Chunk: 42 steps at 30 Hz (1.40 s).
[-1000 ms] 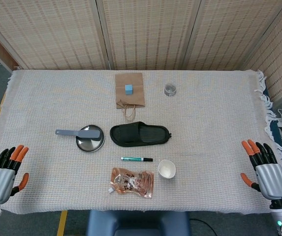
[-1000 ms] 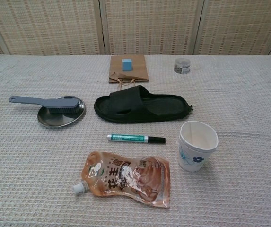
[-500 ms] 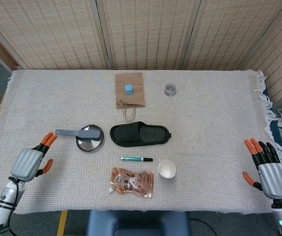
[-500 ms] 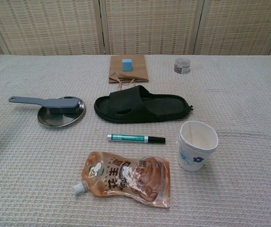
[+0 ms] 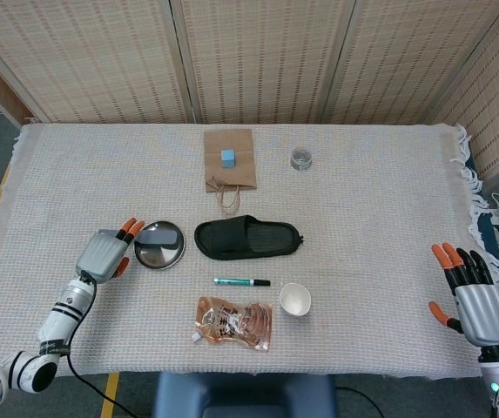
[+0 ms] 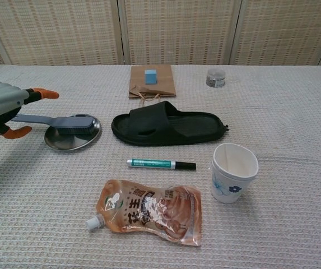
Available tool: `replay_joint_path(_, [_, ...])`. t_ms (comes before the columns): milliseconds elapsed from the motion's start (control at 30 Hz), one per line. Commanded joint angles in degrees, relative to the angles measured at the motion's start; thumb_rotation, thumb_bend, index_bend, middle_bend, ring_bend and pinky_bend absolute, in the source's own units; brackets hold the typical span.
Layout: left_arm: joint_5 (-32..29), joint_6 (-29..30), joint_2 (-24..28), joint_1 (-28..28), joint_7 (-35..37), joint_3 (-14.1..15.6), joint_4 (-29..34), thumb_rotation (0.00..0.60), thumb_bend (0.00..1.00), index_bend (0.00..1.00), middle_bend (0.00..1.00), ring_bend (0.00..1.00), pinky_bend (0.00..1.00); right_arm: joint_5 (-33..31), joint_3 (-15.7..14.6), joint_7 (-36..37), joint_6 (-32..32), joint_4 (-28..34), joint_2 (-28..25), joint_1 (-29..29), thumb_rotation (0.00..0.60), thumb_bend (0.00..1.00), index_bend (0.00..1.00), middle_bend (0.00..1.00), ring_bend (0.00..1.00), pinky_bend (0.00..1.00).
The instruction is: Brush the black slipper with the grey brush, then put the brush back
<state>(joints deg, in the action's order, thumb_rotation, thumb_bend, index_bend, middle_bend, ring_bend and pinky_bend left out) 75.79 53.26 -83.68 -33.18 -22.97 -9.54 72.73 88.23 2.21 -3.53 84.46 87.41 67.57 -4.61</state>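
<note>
Brush (image 6: 56,121) handle runs left-right, its free end under my left robot hand (image 6: 3,103), fingers spread, grasping nothing yet.

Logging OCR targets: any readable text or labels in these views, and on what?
Pouch: large Chinese characters, seemingly "花生"; the small print is too blurred to read.
Marker: print on the green barrel, too small to read.
Cup: blue flower motif only, no words.
Jar, paper bag, brush, slipper: no visible text.
</note>
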Motion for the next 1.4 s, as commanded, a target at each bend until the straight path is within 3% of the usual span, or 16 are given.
replay_joint_path(33, [-1.2, -0.6, -2.5, -1.7, -1.1, -0.1, -3.5, 0.600, 0.46, 0.00, 0.10, 0.73, 0.98, -0.2, -0.1, 0.0, -0.4, 0.1, -0.1, -0.1, 0.600, 0.15, 0.00, 0.00, 0.00, 0.00])
replay_joint_path(267, [-3.7, -3.5, -4.8, -3.4, 0.0, 0.1, -8.7, 0.600, 0.46, 0.02, 0.16, 0.74, 0.99, -0.4, -0.4, 0.0, -1.1, 0.3, -0.4, -0.1, 0.600, 0.15, 0.00, 0.00, 0.00, 0.00])
replay_joint_path(633, [-6.0, -5.4, -7.4, -6.5, 1.4, -0.8, -8.7, 0.600, 0.46, 0.05, 0.17, 0.74, 0.99, -0.8, -0.6, 0.0, -1.5, 0.5, -0.7, -0.1, 0.600, 0.15, 0.00, 0.00, 0.00, 0.00])
replay_joint_path(900, [-6.6, -4.5, -9.6, -7.6, -1.7, 0.3, -11.8, 0.600, 0.46, 0.12, 0.18, 0.74, 1.00, -0.3, -1.2, 1.6, -2.0, 1.1, -1.8, 0.0, 0.600, 0.15, 0.00, 0.00, 0.00, 0.00])
replay_joint_path(1167, [-5.9, -3.5, -10.5, -7.9, -0.6, 0.9, -13.8, 0.600, 0.45, 0.24, 0.24, 0.74, 1.00, 0.1, -1.7, 2.0, -2.5, 1.4, -2.2, -0.1, 0.600, 0.15, 0.00, 0.00, 0.00, 0.00])
replay_joint_path(1400, [-5.7, -3.8, -11.6, -8.5, 0.4, 1.2, -16.0, 0.600, 0.46, 0.27, 0.28, 0.74, 1.00, -0.1, -1.9, 2.0, -2.8, 1.5, -2.3, -0.1, 0.600, 0.15, 0.00, 0.00, 0.00, 0.00])
